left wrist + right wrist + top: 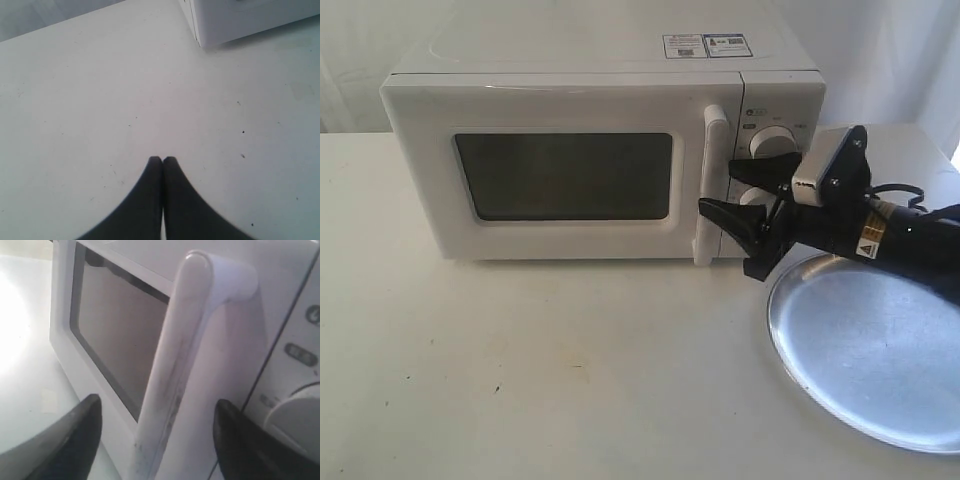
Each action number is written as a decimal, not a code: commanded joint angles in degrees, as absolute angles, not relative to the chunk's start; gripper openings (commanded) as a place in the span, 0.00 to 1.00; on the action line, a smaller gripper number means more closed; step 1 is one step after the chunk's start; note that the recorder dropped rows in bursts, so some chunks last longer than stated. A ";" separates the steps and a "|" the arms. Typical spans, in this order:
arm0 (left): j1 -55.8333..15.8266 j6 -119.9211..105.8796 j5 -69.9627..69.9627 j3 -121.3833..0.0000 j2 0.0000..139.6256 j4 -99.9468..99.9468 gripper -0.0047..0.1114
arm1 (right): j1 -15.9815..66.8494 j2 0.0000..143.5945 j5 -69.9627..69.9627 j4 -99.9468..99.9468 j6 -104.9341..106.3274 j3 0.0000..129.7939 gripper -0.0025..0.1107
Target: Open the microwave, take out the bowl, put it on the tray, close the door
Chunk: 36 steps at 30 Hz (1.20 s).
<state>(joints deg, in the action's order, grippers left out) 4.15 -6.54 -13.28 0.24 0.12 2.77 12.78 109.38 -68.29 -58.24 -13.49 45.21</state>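
The white microwave (600,80) stands at the back of the table with its door (565,175) shut. The bowl is hidden; nothing shows through the dark window. My right gripper (718,187) is open at the vertical bar handle (712,150). In the right wrist view the handle (185,340) stands between the two fingers of my right gripper (157,405), with a gap on each side. The silver tray (880,350) lies empty at the front right, under the right arm. My left gripper (162,160) is shut on nothing above bare table, out of the exterior view.
Two round dials (772,143) sit on the panel just right of the handle, close to the upper finger. A lower corner of the microwave (240,20) shows in the left wrist view. The white table (520,360) stretches in front of the microwave.
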 commanded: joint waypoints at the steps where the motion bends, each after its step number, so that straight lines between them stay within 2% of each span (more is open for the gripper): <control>1: 3.94 -6.23 -13.33 0.00 0.00 2.55 0.04 | 17.49 109.53 -61.03 -56.22 -13.31 47.66 0.56; 6: 3.94 -6.23 -13.33 0.00 0.00 2.55 0.04 | 20.83 110.36 -57.11 -55.19 -13.31 49.65 0.53; 18: 3.94 -6.23 -13.33 0.00 0.00 2.55 0.04 | 21.93 115.05 -63.29 -54.63 -7.69 50.73 0.04; 24: 3.94 -6.23 -13.33 0.00 0.00 2.55 0.04 | 21.93 115.05 -69.88 -62.75 -7.60 50.73 0.02; 36: 3.94 -6.23 -13.33 0.00 0.00 2.55 0.04 | 21.93 113.79 -69.96 -69.65 -7.59 50.73 0.02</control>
<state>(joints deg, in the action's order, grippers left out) 4.15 -6.54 -13.28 0.24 0.12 2.77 19.00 114.62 -65.19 -61.57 -10.97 49.52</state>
